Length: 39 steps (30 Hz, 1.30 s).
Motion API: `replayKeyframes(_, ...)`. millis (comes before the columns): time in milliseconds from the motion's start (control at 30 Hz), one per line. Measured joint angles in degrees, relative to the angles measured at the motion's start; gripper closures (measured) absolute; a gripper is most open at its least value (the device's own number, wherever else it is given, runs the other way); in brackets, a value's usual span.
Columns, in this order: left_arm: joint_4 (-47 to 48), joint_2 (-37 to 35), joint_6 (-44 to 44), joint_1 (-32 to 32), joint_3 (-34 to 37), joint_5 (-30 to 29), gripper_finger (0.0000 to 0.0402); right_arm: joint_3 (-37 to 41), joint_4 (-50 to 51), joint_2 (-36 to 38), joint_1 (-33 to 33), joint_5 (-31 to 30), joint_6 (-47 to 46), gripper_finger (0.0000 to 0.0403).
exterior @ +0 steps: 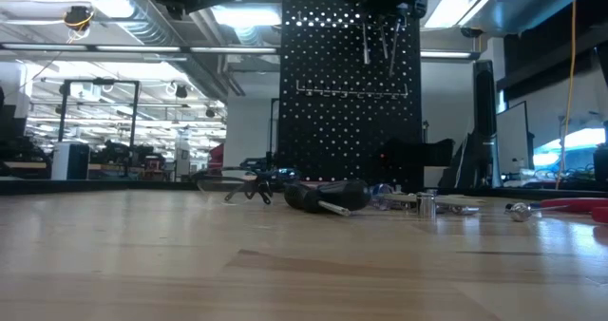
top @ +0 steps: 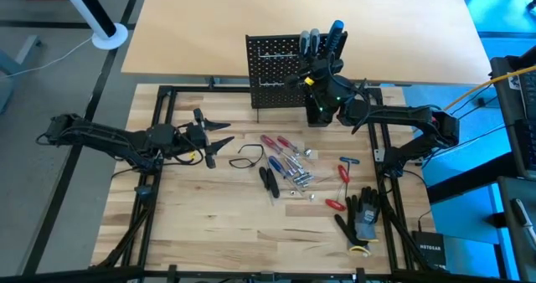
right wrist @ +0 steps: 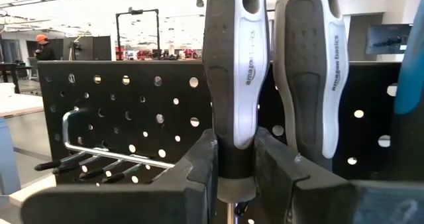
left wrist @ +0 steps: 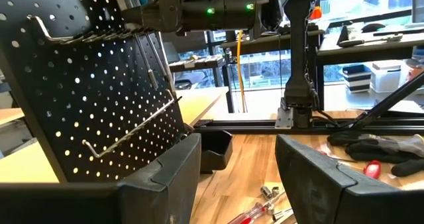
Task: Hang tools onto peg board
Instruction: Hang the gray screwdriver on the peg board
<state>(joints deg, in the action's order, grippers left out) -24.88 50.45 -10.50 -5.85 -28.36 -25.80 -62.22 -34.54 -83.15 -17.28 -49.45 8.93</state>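
Note:
The black peg board [top: 275,69] stands upright at the far middle of the table. My right gripper [right wrist: 235,168] is in front of its top right part, shut on a grey-and-white screwdriver [right wrist: 235,65]. A second grey-and-white screwdriver [right wrist: 308,71] and a blue handle [right wrist: 407,52] stand beside it. Their thin shafts [exterior: 380,41] hang in front of the board. Other tools [top: 289,167] lie loose on the table's middle. My left gripper [top: 219,141] hovers open at the left, pointing level to the right. My right gripper pinches the screwdriver's dark collar [right wrist: 235,159], at the lower end of its handle, between its two fingers [right wrist: 199,168]. The fingers come level from the board's near side and lie across the tool. The screwdriver stands upright, handle up, clear of the table. Whether it rests on the board cannot be seen.
A wire rail with several hooks [right wrist: 112,151] crosses the board lower down. A small black cup [left wrist: 215,148] sits at the board's foot. Red-handled screwdrivers [top: 343,176] and black gloves [top: 362,220] lie at the near right. Black-handled screwdrivers [exterior: 323,196] lie mid-table.

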Motion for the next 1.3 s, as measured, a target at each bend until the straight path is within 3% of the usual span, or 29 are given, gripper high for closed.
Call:
replayKeyframes(133,0.0,0.0,0.0,0.0,0.0,0.0,0.0217,0.0,-0.2,0.0,0.0,-0.7,-0.1,0.0315)
replayKeyframes(500,0.1,0.0,0.0,0.0,0.0,0.0,0.0217,0.2,-1.3,0.1,0.8,-1.7,2.3,0.0235)
replayKeyframes(967,0.4,0.0,0.0,0.0,0.0,0.0,0.0217,-2.8,-3.0,0.1,6.9,-6.0,15.2,0.023)
replayKeyframes(1300,0.5,0.0,0.0,0.0,0.0,0.0,0.0217,-2.9,-2.5,0.1,18.0,-14.6,28.7,0.023)
